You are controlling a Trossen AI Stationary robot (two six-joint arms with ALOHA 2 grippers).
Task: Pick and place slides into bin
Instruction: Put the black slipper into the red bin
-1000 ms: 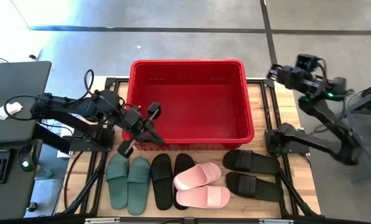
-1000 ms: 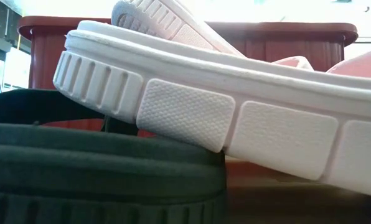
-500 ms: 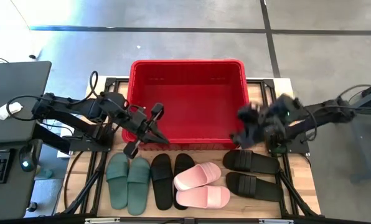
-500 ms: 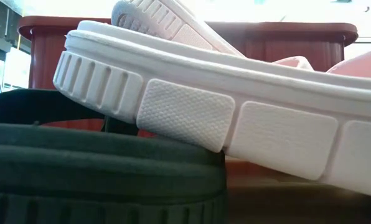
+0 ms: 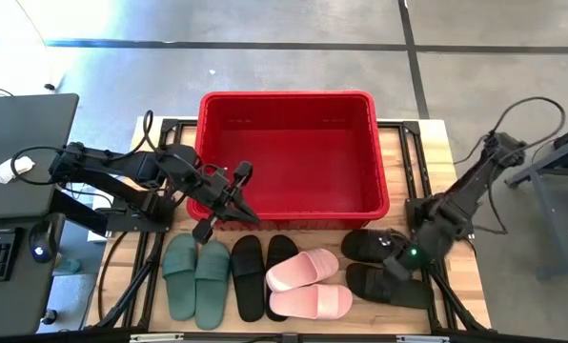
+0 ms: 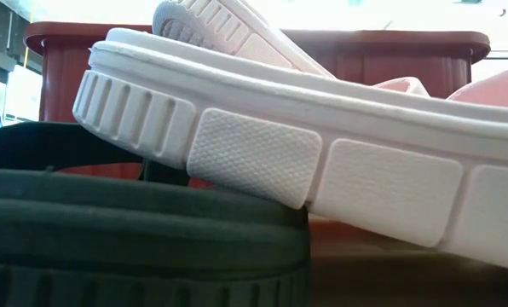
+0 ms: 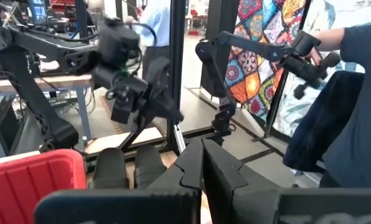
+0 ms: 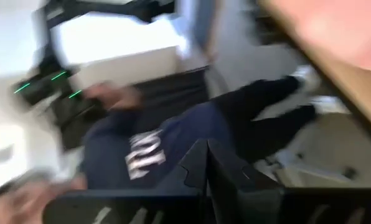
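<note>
The red bin (image 5: 289, 157) stands at the table's far middle with no slide in it. In front of it lie a sage green pair (image 5: 196, 276), a black pair (image 5: 263, 276), a pale pink pair (image 5: 309, 286) stacked askew, and a second black pair (image 5: 387, 265) at the right. In the low view a pink slide's sole (image 6: 322, 162) rests on a black slide (image 6: 135, 230). My left gripper (image 5: 223, 198) is shut and empty by the bin's near left corner. My right gripper (image 5: 403, 255) is shut, low over the right black pair; I cannot tell whether it touches them.
A desk with a keyboard and mouse (image 5: 17, 238) stands off the table's left edge. People stand in the room beyond the table, in the left wrist view (image 7: 353, 112) and in the right wrist view (image 8: 148, 149). Bare wood shows right of the bin (image 5: 436, 162).
My right arm has swung down from high at the table's far right toward the near edge and now hangs low over the right black pair. The slides and the bin have not moved.
</note>
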